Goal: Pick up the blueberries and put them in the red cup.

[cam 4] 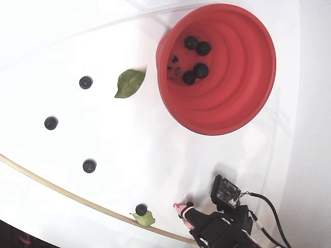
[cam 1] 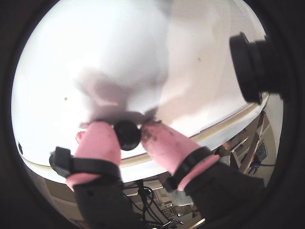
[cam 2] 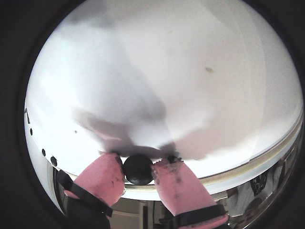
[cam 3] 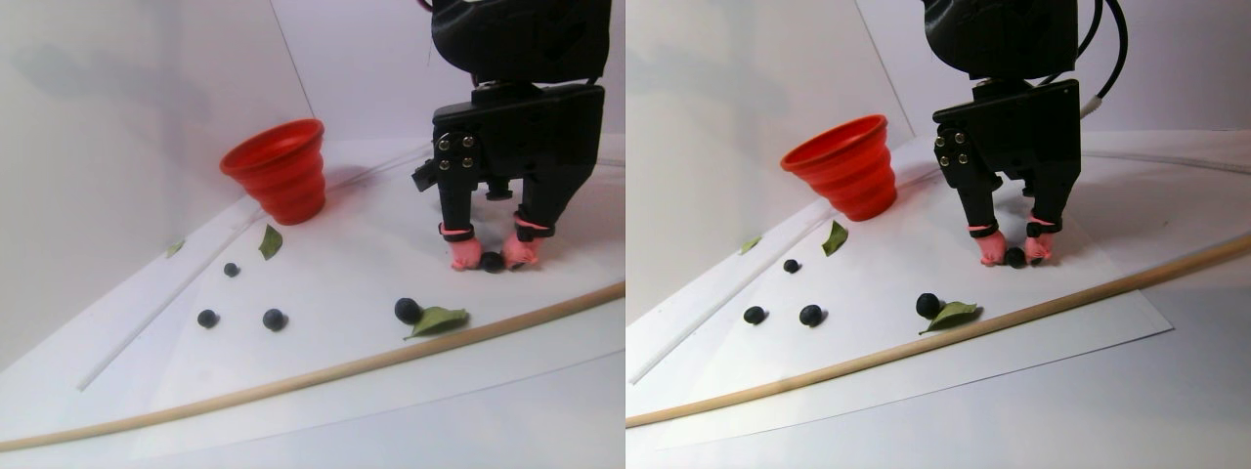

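Observation:
My gripper (cam 2: 138, 161) stands low on the white table with its pink fingertips (cam 2: 106, 174) shut on one dark blueberry (cam 2: 138, 170), which also shows in a wrist view (cam 1: 127, 135) and in the stereo pair view (cam 3: 492, 261). The berry sits at the table surface, right on its own shadow. The red cup (cam 4: 243, 82) stands upright at the back, well away from the gripper (cam 4: 182, 208), with several blueberries (cam 4: 196, 59) inside it. Several loose blueberries (cam 4: 89, 166) lie on the sheet to the left in the fixed view, one (cam 4: 141, 209) beside a leaf.
Two green leaves (cam 4: 129, 82) (cam 3: 437, 319) lie on the white sheet. A thin wooden strip (cam 3: 293, 381) runs along the sheet's near edge. A black camera lens (cam 1: 252, 67) juts in at the upper right of a wrist view.

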